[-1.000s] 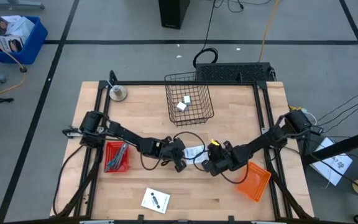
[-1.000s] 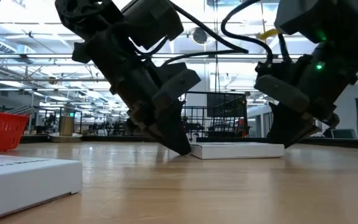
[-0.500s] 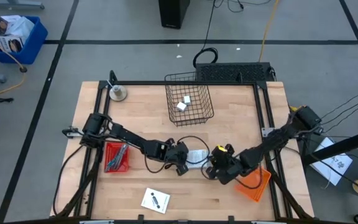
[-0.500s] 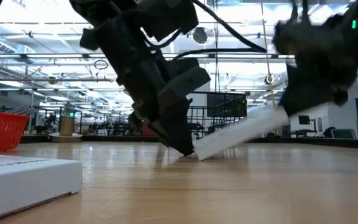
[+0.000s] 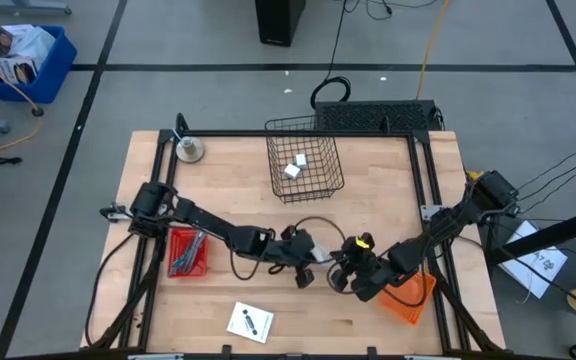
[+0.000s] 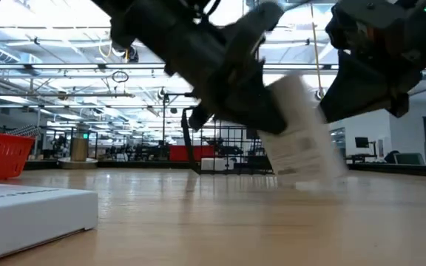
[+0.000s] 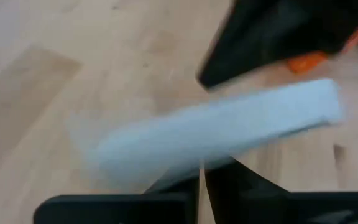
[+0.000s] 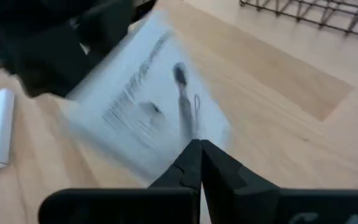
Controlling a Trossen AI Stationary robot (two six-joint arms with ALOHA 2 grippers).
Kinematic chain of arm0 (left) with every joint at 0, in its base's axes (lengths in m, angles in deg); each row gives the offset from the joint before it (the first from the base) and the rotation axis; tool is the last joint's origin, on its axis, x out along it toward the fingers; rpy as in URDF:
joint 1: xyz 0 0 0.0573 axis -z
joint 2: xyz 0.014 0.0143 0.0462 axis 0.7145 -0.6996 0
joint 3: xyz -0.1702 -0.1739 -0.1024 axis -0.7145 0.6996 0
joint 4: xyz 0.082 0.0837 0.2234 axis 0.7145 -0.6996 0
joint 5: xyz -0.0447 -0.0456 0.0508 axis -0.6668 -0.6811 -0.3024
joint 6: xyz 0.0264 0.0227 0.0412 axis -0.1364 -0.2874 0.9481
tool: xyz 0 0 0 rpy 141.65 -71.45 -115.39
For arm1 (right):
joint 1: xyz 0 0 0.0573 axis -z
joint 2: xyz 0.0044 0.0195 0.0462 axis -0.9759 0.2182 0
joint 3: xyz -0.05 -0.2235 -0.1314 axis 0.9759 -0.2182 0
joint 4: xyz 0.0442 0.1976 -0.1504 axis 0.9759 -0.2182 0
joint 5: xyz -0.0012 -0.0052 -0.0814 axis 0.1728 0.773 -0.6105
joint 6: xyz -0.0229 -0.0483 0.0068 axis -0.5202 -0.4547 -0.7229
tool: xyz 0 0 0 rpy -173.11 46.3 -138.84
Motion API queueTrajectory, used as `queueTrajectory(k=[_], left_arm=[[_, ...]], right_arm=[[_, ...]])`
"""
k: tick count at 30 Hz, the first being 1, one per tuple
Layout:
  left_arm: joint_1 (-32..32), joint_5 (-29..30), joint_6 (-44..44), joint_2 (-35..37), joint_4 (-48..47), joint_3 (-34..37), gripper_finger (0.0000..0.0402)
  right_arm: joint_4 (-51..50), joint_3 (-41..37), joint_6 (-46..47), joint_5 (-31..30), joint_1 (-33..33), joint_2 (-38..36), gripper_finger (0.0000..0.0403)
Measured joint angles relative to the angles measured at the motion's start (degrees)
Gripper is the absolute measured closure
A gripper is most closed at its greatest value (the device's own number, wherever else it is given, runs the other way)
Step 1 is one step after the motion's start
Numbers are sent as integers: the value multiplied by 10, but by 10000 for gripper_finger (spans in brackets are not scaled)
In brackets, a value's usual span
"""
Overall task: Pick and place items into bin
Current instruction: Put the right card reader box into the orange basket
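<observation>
Mid-table with bare wood around, the left gripper (image 5: 306, 272) seems clamped on the blurred white card (image 6: 302, 144), beside the shut, empty right gripper (image 5: 341, 277).

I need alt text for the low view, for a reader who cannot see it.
A white card stands tilted on edge on the wooden table between two dark robot arms coming from above. A white box lies in front on the left, with a red bin behind it.
</observation>
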Motion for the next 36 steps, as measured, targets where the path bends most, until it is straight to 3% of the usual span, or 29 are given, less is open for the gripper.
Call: queueTrajectory(k=[9,15,26,30,33,36], left_arm=[[-7,7,2,-2,-10,4,371],[-6,4,8,-2,13,5,371],[-4,-8,30,-2,23,-5,371],[-12,1,44,3,149,-16,371],[-12,-48,57,3,193,-30,371],[-9,-64,60,0,152,-54,371]], right_arm=[[70,0,-39,25,22,45,403],[125,-1,-101,27,25,40,403],[147,-2,-104,39,3,31,403],[190,4,-111,59,-10,19,403],[224,1,-141,56,-19,10,403],[215,1,-136,47,-27,1,403]])
